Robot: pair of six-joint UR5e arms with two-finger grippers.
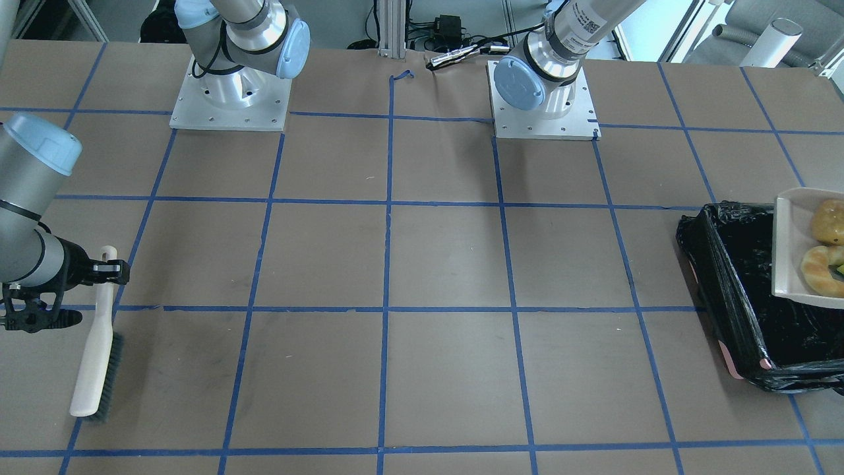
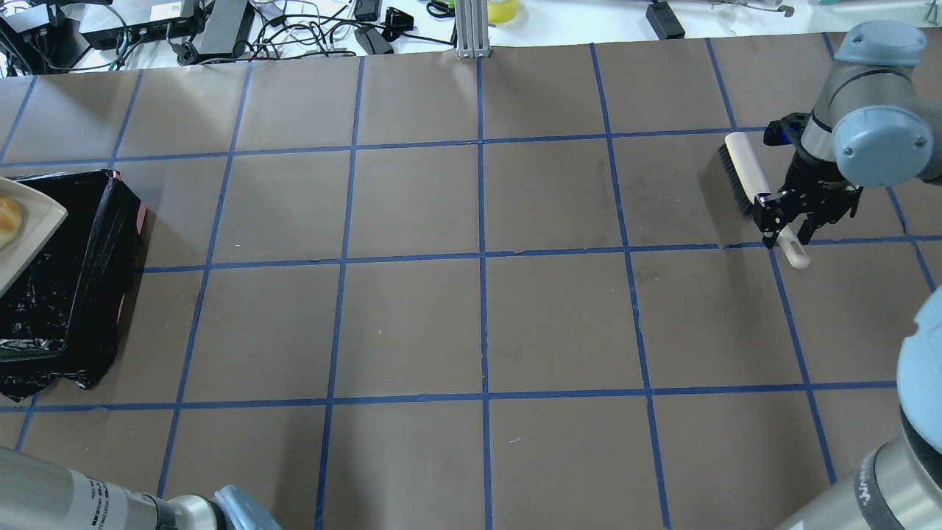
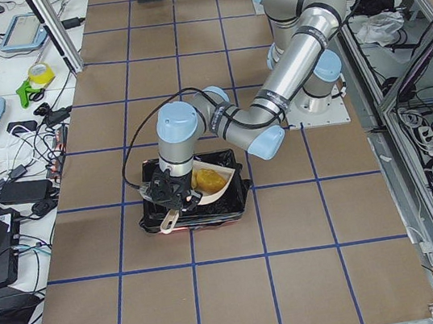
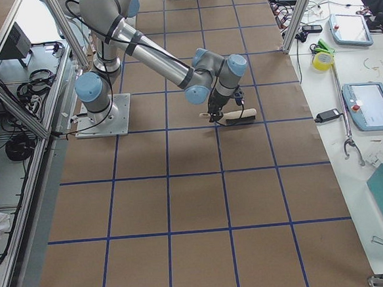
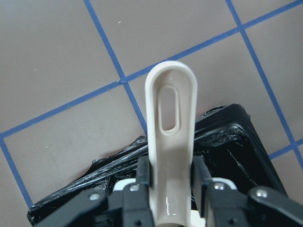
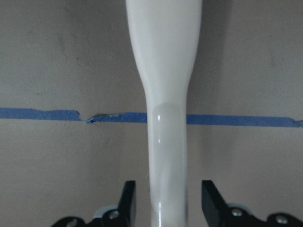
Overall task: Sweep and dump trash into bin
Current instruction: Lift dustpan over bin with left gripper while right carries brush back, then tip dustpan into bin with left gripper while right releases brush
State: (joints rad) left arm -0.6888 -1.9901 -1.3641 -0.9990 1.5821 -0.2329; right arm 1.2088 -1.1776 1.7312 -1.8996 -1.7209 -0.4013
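Left gripper [image 5: 170,177] is clamped on the dustpan [image 1: 788,251] handle. The pan hangs over the bin [image 1: 719,264] at the right edge of the front view, and the croissant [image 1: 819,270] and tan lump [image 1: 829,221] lie in it. The sponge is barely visible. In the left side view the handle points to the lower left and the pan body sits above the liner, so the dump looks like a wrist tilt only. Right gripper [image 2: 786,234] is well apart across the table, jaws apart either side of the brush [image 2: 743,173] handle, not squeezing.
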